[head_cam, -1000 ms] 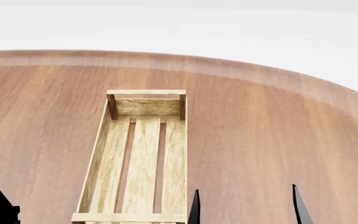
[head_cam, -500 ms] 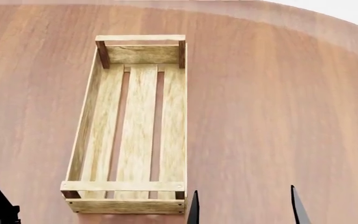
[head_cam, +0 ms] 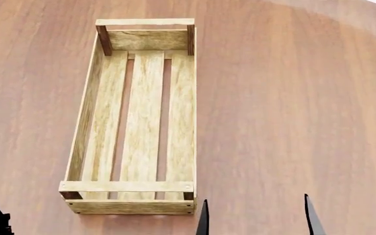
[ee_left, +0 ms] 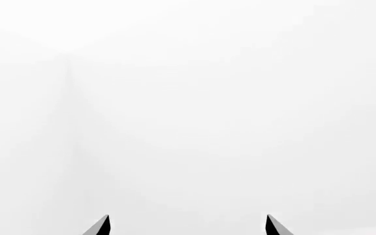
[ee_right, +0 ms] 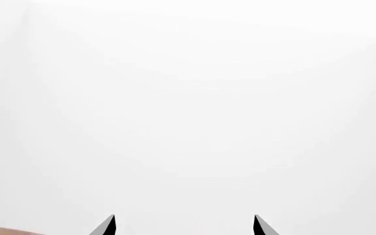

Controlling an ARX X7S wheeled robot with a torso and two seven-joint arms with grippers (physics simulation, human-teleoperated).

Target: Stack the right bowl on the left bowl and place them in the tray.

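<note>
Your long light-wood slatted tray [head_cam: 139, 122] sits on the round brown wooden table [head_cam: 293, 112], left of centre. Your right gripper [head_cam: 256, 218] and left gripper [ee_left: 186, 226] have fingers spread apart, holding nothing.

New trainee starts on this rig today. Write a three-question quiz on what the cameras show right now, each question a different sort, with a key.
1. True or false: a bowl already sits in the tray.
2. Multiple choice: what do both wrist views show beyond the fingertips? A) a bowl B) plain white background C) the tray's slats
3. Short answer: how does the right gripper stand, open or shut, and does it hold anything?

Key
1. False. The tray's three slats are bare, and no bowl shows anywhere on the table.
2. B. Same for the left gripper, whose tips are also spread.
3. Open, tips well apart, nothing between them.
</note>
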